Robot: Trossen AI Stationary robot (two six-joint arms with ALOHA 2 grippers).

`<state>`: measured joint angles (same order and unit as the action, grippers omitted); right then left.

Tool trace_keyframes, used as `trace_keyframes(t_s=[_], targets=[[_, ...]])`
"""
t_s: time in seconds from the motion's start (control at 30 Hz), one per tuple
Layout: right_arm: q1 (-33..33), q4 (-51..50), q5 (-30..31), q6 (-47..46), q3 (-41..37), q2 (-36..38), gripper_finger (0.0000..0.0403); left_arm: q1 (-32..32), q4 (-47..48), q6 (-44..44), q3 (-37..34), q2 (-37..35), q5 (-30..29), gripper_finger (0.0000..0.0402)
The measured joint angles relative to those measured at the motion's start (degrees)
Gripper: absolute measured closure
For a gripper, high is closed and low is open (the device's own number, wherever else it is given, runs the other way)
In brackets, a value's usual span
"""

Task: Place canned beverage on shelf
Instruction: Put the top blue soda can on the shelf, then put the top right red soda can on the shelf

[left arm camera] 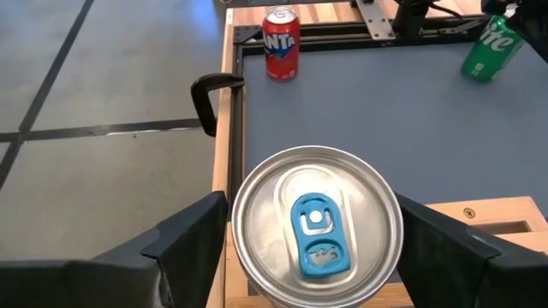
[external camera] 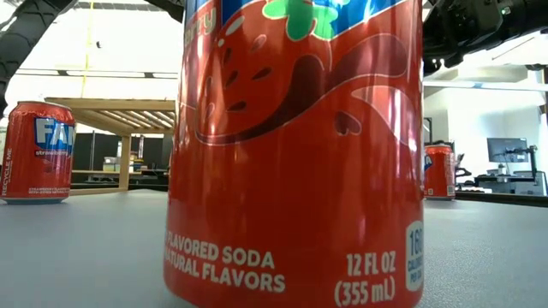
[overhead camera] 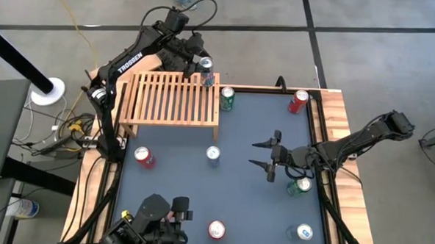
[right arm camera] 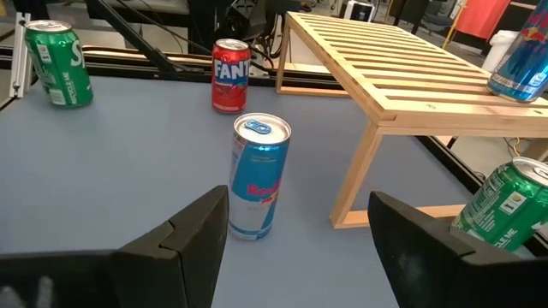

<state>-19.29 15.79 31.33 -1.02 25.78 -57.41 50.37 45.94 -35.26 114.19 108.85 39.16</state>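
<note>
The slatted light-wood shelf (overhead camera: 171, 98) stands at the table's far left and also shows in the right wrist view (right arm camera: 402, 60). A blue-and-silver can (overhead camera: 206, 76) stands upright on the shelf's far right corner; the left wrist view shows its top with a blue tab (left arm camera: 315, 224). My left gripper (overhead camera: 200, 64) is above that corner, open, with one finger (left arm camera: 193, 244) on each side of the can and a thin gap showing. My right gripper (overhead camera: 263, 156) is open and empty over the table's right middle, pointing toward the table's left at a slim blue can (right arm camera: 257, 175).
Loose cans stand on the dark mat: a green one (overhead camera: 227, 98) beside the shelf, red ones (overhead camera: 298, 101) (overhead camera: 144, 157) (overhead camera: 216, 229), a green one (overhead camera: 298, 186) and a silver one (overhead camera: 303, 232) near the right arm. A red can (external camera: 291, 145) fills the low view.
</note>
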Motion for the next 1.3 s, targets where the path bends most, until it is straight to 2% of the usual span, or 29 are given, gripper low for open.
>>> trace_keyframes(t_s=[0.33, 0.53, 0.77, 1.0, 1.2, 1.3], targets=[[0.00, 0.00, -0.02, -0.02, 0.00, -0.01, 0.0127, 0.11, -0.11, 0.51, 0.79, -0.19, -0.03, 0.0109], [0.00, 0.00, -0.02, -0.02, 0.00, -0.02, 0.0127, 0.13, 0.15, 2.85, 5.41, -0.43, 1.95, 0.0109], [0.87, 1.20, 0.10, 0.99, 0.00, 0.00, 0.0127, 0.56, 6.59, 2.63, 12.88, -0.40, -0.39, 0.0109], [7.88, -4.92, -1.07, 1.60, 5.65, 0.00, 0.0127, 0.91, 14.89, 5.58, 20.93, -0.52, -2.97, 0.0109], [15.06, -15.69, -1.42, 1.50, 11.88, 0.00, 0.0127, 0.87, 16.97, 10.01, 18.82, -4.91, -9.69, 0.0109], [18.65, -21.13, -1.47, 0.57, 14.88, -0.01, 0.0127, 0.93, 20.62, 10.56, 18.81, -7.07, -11.15, 0.0109]])
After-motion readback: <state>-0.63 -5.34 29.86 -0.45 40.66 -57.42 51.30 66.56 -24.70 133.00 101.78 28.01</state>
